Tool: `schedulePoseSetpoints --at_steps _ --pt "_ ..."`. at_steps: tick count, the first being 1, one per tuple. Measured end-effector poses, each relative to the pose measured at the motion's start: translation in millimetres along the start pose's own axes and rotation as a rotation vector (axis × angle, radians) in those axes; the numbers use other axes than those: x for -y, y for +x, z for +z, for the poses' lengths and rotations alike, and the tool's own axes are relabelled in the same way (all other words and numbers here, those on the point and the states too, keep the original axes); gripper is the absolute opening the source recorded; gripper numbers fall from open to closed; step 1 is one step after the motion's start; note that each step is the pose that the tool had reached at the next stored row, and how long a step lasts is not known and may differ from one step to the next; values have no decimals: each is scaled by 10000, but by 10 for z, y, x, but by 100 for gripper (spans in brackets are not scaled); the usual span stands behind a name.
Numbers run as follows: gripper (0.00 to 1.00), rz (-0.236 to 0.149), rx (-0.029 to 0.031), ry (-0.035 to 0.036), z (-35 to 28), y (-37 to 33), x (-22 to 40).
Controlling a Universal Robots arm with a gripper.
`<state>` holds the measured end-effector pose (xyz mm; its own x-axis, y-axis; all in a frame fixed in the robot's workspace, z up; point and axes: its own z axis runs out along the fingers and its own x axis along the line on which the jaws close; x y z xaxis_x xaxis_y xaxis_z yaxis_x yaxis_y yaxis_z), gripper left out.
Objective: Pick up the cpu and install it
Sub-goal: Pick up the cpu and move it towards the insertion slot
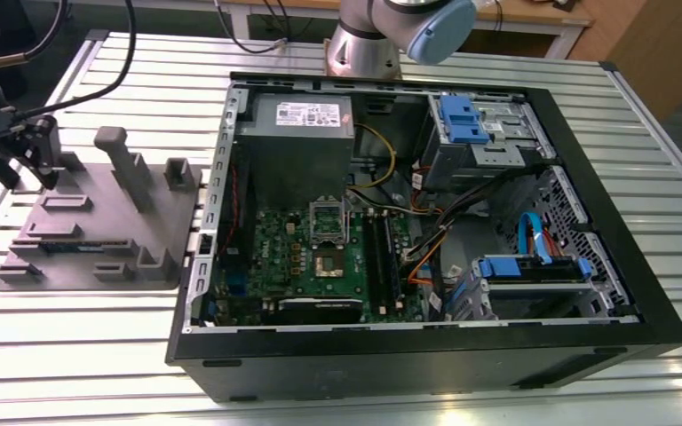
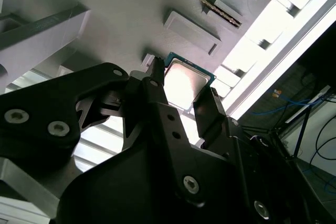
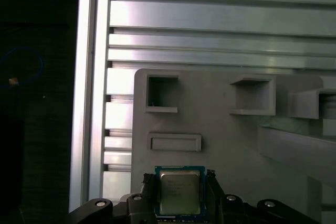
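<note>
The cpu (image 3: 179, 195), a flat square chip with a shiny metal top and green edge, sits between my gripper's two black fingers (image 3: 149, 183) in both wrist views. The gripper (image 3: 179, 178) is shut on the cpu (image 2: 185, 80), with a finger against each opposite side. It is right over the grey moulded tray (image 3: 220, 145); the chip is off the tray. In the exterior view the gripper (image 1: 31, 180) hangs over the tray's (image 1: 92, 266) far corner on the exterior view's left. The motherboard's cpu socket (image 1: 327, 259) lies open inside the computer case (image 1: 436, 346).
The open black case fills the middle and the exterior view's right, with a grey power-supply box (image 1: 299, 133), cables and blue drive brackets (image 1: 462, 120) inside. Upright posts (image 1: 122, 164) rise from the tray. The arm's base (image 1: 365, 44) stands behind the case on the slatted metal table (image 1: 68, 364).
</note>
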<state>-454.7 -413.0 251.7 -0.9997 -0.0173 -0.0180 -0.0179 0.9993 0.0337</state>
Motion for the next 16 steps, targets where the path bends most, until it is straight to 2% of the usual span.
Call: schedulePoseSetpoints --at_steps 16 --pt "47 0 1 -1 -44 -1 -1"
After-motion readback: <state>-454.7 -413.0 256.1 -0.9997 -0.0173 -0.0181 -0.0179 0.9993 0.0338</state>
